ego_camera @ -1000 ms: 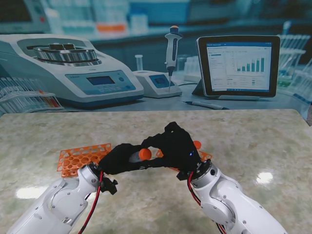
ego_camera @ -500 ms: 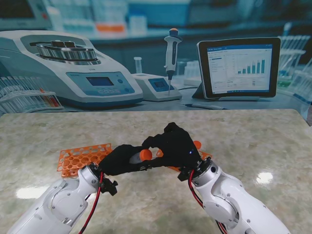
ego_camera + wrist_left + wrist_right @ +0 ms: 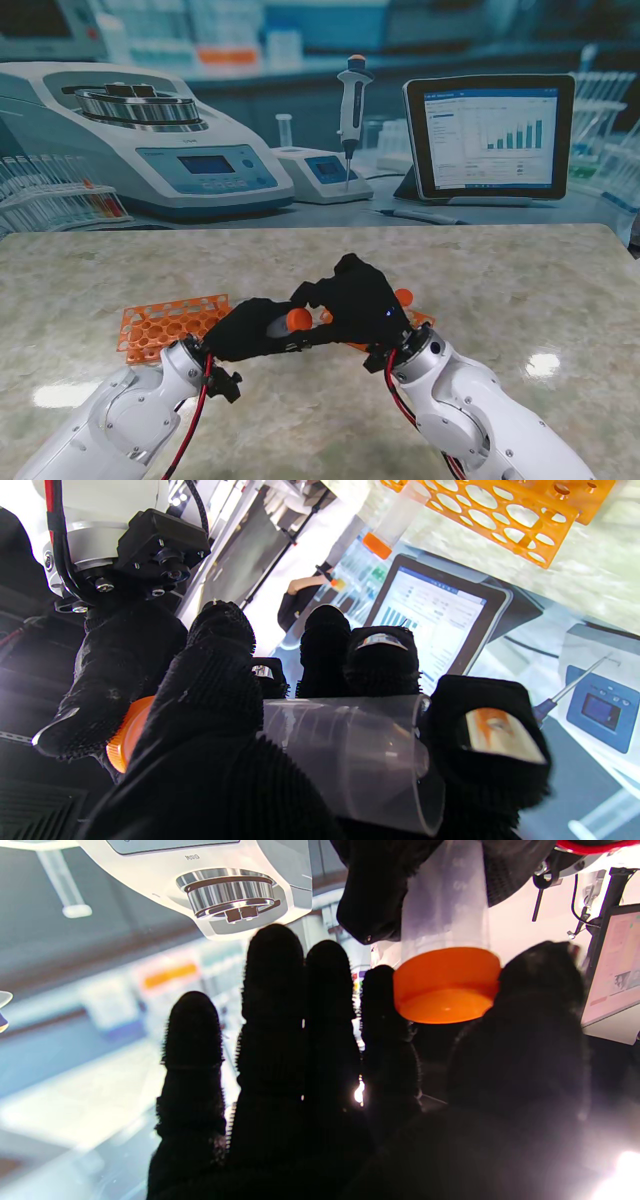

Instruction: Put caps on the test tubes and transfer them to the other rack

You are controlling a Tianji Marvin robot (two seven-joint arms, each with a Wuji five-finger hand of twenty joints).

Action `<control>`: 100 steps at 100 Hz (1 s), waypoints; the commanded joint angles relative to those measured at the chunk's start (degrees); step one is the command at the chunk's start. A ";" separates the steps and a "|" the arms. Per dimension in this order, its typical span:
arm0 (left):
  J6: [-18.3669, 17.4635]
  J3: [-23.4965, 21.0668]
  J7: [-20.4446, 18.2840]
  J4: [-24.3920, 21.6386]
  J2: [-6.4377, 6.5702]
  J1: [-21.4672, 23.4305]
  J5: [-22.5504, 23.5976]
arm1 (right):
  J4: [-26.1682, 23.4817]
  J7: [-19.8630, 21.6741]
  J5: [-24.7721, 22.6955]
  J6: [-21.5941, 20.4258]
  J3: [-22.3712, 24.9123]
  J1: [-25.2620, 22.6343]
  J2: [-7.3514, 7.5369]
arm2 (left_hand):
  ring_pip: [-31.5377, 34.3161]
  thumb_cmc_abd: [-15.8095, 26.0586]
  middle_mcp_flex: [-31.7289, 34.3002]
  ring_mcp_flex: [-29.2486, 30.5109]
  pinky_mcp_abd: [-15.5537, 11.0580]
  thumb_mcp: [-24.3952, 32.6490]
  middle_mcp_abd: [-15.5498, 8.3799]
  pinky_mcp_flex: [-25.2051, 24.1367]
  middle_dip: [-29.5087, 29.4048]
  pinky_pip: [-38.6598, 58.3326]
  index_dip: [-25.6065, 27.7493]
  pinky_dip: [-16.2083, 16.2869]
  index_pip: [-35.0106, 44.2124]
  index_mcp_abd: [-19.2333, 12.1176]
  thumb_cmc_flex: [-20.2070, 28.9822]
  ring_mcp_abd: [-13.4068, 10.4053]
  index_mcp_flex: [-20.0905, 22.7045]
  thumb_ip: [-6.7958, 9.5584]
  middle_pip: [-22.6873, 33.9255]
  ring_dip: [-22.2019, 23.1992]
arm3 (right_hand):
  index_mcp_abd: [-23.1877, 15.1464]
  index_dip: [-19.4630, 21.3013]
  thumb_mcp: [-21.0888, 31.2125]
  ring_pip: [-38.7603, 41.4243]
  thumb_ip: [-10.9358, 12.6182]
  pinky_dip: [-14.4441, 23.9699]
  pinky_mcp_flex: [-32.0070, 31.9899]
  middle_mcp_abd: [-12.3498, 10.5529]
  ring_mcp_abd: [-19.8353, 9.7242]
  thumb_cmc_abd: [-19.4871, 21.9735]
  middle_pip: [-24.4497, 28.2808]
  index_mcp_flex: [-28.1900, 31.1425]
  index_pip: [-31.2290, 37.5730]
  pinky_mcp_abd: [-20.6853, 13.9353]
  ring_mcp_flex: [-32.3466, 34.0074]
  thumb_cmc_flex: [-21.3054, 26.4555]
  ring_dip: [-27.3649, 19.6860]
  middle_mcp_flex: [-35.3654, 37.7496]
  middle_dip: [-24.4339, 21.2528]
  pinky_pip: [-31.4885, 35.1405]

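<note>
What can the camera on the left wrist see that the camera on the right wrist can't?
Only the left wrist view shows the orange plastic honeycomb rack with another capped tube standing in it.

Only the right wrist view shows the flat end face of the round orange screw cap, between the right hand's thumb and fingers.

Both show the clear plastic test tube held in the left hand, and that cap.

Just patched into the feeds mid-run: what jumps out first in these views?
The two black-gloved hands meeting above the middle of the table: the left hand grips a clear test tube, while the right hand pinches its orange cap between thumb and finger. Behind them an orange rack lies on the marble table to the left, with another capped tube showing beside the right hand.
</note>
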 commanded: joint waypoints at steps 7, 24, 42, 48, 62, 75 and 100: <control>-0.31 0.51 -0.34 -1.17 -0.20 0.12 0.05 | 1.44 -0.23 0.19 0.91 -0.95 0.22 -0.37 | 0.85 2.70 -0.34 1.40 -7.43 0.51 -1.86 1.65 -0.30 9.06 3.14 1.04 2.77 -2.90 2.35 -2.30 0.68 -0.49 0.07 0.86 | -10.93 0.69 7.14 2.59 4.01 0.45 0.79 -0.91 -0.72 5.42 1.35 6.10 5.43 -0.57 3.03 10.12 1.01 2.68 0.78 2.36; -0.23 0.64 -0.37 -1.15 -0.20 0.01 0.05 | 2.57 -1.64 0.25 1.75 -1.86 0.90 -0.56 | 0.85 2.69 -0.35 1.40 -7.43 0.53 -1.92 1.65 -0.30 9.06 3.13 1.04 2.78 -2.94 2.34 -2.30 0.70 -0.49 0.05 0.86 | -10.88 1.89 7.51 4.58 4.15 0.75 1.66 -1.06 -0.72 5.07 2.36 8.50 4.69 -0.60 3.78 7.87 1.57 4.14 1.23 3.18; -0.22 0.67 -0.32 -1.14 -0.21 -0.02 0.08 | 3.32 -3.06 0.27 2.53 -2.52 1.31 -0.75 | 0.85 2.69 -0.33 1.40 -7.43 0.53 -1.94 1.65 -0.30 9.06 3.11 1.04 2.76 -3.00 2.26 -2.30 0.67 -0.50 0.05 0.86 | -10.91 2.82 7.61 6.27 4.19 0.92 2.19 -1.08 -0.80 5.04 2.88 9.89 4.09 -0.80 4.00 6.71 1.84 5.02 1.45 3.69; -0.19 0.70 -0.32 -1.11 -0.21 -0.06 0.07 | 3.49 -3.47 0.16 2.84 -2.72 1.44 -0.79 | 0.85 2.69 -0.35 1.40 -7.43 0.54 -1.96 1.65 -0.30 9.06 3.10 1.04 2.76 -3.01 2.25 -2.30 0.67 -0.50 0.04 0.86 | -10.89 3.95 7.89 7.45 4.27 0.97 2.35 -1.15 -0.82 5.05 3.20 10.67 3.20 -0.85 3.83 6.03 1.68 5.27 1.62 3.90; -0.19 0.73 -0.31 -1.09 -0.22 -0.09 0.07 | 4.00 -4.86 0.04 3.67 -3.34 1.83 -0.96 | 0.85 2.69 -0.28 1.40 -7.43 0.55 -2.01 1.65 -0.29 9.06 3.09 1.04 2.78 -2.99 2.22 -2.30 0.73 -0.50 0.07 0.86 | -10.99 4.75 7.78 8.75 4.24 1.01 2.93 -1.51 -1.10 5.28 3.64 12.08 2.63 -1.16 4.07 4.84 1.65 6.14 1.77 4.23; -0.21 0.71 -0.25 -1.09 -0.23 -0.08 0.10 | 4.59 -6.21 -0.01 4.57 -3.95 2.27 -1.16 | 0.85 2.71 -0.28 1.40 -7.43 0.58 -1.99 1.65 -0.29 9.06 3.08 1.04 2.77 -2.98 2.23 -2.30 0.72 -0.50 0.06 0.86 | -11.22 6.10 7.79 10.57 4.27 0.98 3.51 -1.50 -1.11 5.56 4.11 13.90 1.80 -1.27 4.13 3.37 1.48 6.95 1.87 4.62; -0.24 0.71 -0.25 -1.07 -0.23 -0.10 0.12 | 5.17 -7.19 0.40 5.27 -4.48 2.66 -1.44 | 0.84 2.69 -0.28 1.38 -7.43 0.59 -2.02 1.65 -0.30 9.06 3.06 1.04 2.77 -3.05 2.18 -2.26 0.72 -0.51 0.04 0.86 | -11.77 7.32 7.44 12.17 4.14 0.89 4.09 -1.88 -1.14 5.87 4.60 16.16 1.04 -1.47 4.19 0.88 1.23 8.00 1.85 4.96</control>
